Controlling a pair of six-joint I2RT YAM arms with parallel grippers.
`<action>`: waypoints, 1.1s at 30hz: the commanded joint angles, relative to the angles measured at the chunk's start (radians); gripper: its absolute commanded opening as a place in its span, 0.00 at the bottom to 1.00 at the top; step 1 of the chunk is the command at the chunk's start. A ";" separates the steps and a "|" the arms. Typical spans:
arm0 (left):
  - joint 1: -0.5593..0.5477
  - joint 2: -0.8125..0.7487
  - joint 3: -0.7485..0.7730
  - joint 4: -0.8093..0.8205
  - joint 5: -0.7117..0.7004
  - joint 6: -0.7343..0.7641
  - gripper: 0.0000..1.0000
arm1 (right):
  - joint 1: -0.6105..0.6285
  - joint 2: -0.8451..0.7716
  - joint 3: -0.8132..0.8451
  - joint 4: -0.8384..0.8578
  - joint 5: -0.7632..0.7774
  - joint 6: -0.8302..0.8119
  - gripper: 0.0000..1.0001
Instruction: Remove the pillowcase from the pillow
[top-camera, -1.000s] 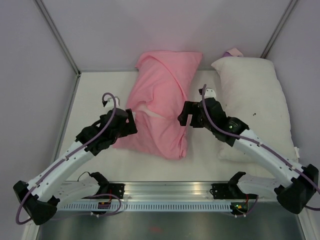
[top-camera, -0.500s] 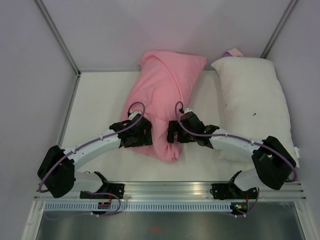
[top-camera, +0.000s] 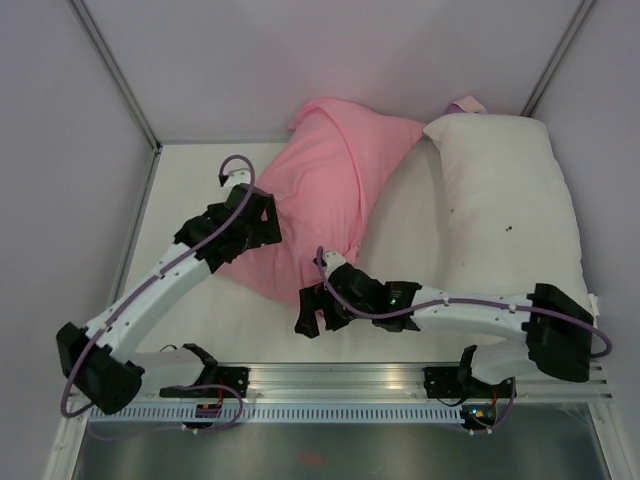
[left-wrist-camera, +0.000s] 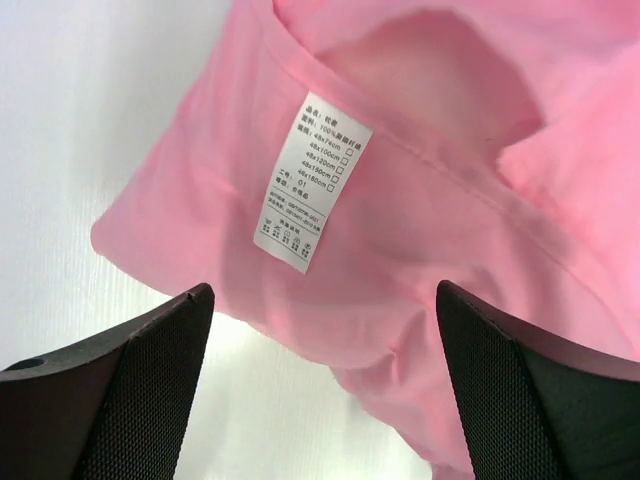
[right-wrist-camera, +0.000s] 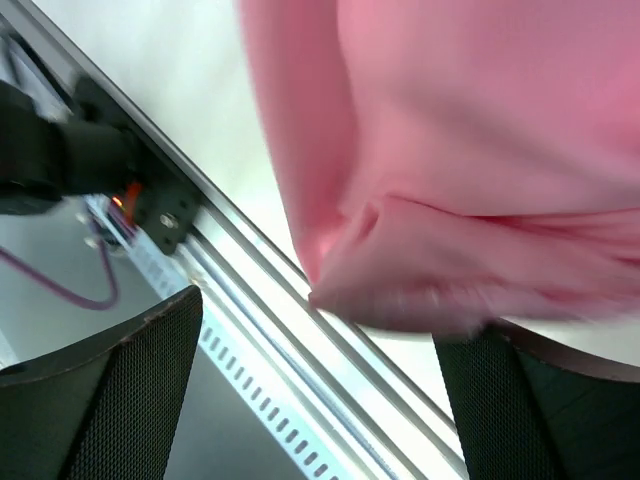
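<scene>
**Top view.** The pillowcase (top-camera: 325, 190) lies mid-table (top-camera: 195, 190), running from 12 o'clock down toward 7 o'clock. The pillow is visible. The flat shape of the case suggests it is empty. The speckled white pillow (top-camera: 505, 200) lies at 3 o'clock, just beside the case's far corner. The left gripper (top-camera: 262, 222) stands at the case's 9 o'clock edge. The right gripper (top-camera: 308, 318) stands at its 6 o'clock end, near the rail (top-camera: 340, 380).

**Left wrist view.** The left fingers (left-wrist-camera: 150, 390) are spread wide with nothing clamped. Below them lies a case corner bearing the label (left-wrist-camera: 310, 182). The open mouth shows at 1 o'clock.

**Right wrist view (blurred).** The right fingers (right-wrist-camera: 140, 390) are spread wide. A pink fold sits between them toward 2 o'clock, not pinched. The rail crosses at 7 o'clock.

**Hazards.**
- Closing on too thick a fold would likely trap both layers of the fabric, so both would drag together.
- A shallow pinch on the hem may slip free under pull.
- Pulling toward 6 o'clock could carry fabric onto the rail and snag it.
- A sweep toward 3 o'clock could disturb the speckled pillow.
</scene>
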 joint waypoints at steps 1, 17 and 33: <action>0.005 -0.186 -0.051 -0.013 0.043 -0.022 0.95 | -0.006 -0.196 0.148 -0.160 0.165 -0.072 0.98; -0.325 -0.400 -0.505 0.295 0.505 -0.441 1.00 | -0.543 -0.224 0.331 -0.362 0.014 -0.207 0.98; -0.351 -0.179 -0.689 0.728 0.517 -0.561 0.60 | -0.554 -0.183 0.288 -0.282 -0.057 -0.175 0.98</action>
